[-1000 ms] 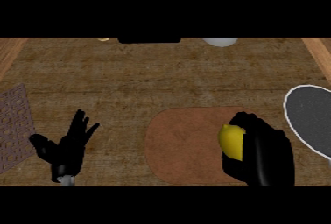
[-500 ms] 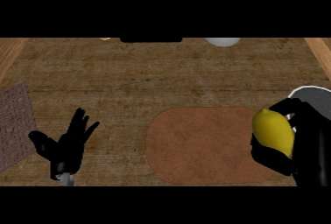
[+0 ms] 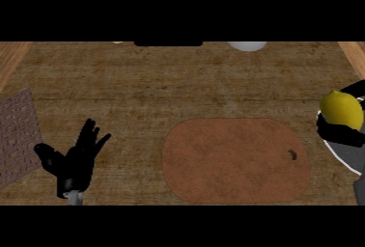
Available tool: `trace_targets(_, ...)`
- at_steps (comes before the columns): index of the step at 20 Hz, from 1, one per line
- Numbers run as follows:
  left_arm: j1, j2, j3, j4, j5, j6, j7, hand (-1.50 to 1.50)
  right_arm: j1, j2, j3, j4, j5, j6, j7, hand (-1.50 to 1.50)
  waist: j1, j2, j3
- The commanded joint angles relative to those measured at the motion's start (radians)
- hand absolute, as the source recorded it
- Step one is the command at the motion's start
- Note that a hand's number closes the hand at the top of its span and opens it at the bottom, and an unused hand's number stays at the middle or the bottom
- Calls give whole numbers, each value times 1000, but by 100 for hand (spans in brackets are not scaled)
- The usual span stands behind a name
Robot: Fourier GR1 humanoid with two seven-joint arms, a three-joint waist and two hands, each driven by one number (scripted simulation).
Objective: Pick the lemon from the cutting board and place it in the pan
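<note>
The lemon, held in the right robot hand, has been carried off the cutting board to above the pan at right edge, so release is judged next.

Pan and right robot hand cut off at edge

Patterned mat at counter's left edge

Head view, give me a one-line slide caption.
Right hand holds the lemon over the pan, cutting board bare, left hand resting open.
</note>
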Motion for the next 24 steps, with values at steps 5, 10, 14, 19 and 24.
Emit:
trace_targets(5,-1,-26,2,60,-2,-11,-31,0,-85,-111,-203,491,-80,-222,-321,150,10,9,-3)
trace_targets(10,-16,-21,-14,6,-18,8,33,0,-225,-155,-312,836,-210,-312,-536,150,16,9,-2)
trace_targets(14,15,-18,-3,43,-3,-35,-25,0,-365,-226,-365,1093,-244,-333,-665,150,27,13,-2)
trace_targets(19,30,-12,-27,11,-16,-44,-19,0,-369,-277,-355,1314,-183,-246,-642,-150,55,22,1)
trace_targets(24,1,-7,4,32,-7,-37,-17,0,-407,-270,-403,1460,-210,-396,-852,-150,47,23,2)
